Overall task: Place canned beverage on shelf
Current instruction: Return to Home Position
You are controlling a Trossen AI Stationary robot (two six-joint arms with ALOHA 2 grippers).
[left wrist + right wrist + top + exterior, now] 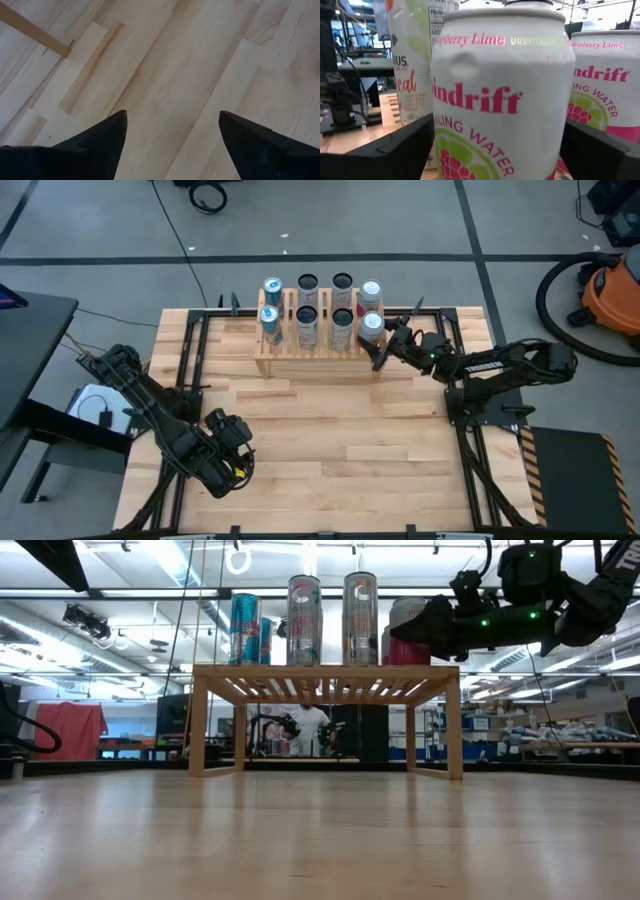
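The wooden slatted shelf (312,356) stands at the table's far middle and also shows in the low view (325,673). It bears several cans in two rows. My right gripper (379,339) is at the shelf's right end, open around a white Spindrift can (371,326) in the front row. That can fills the right wrist view (502,95). A second Spindrift can (605,85) stands behind it. My left gripper (228,442) is open and empty over the near left of the table, above bare planks (172,125). My right gripper has the Spindrift can between its two open fingers, one on each side of the can. The fingers come level from the table's right side. The can is upright, its base at the level of the shelf's slats (405,658).
Two teal cans (271,308) stand at the shelf's left end and tall cans (325,310) in the middle. A black frame (185,370) runs along the table's sides. An orange vacuum (612,290) stands on the floor at the right.
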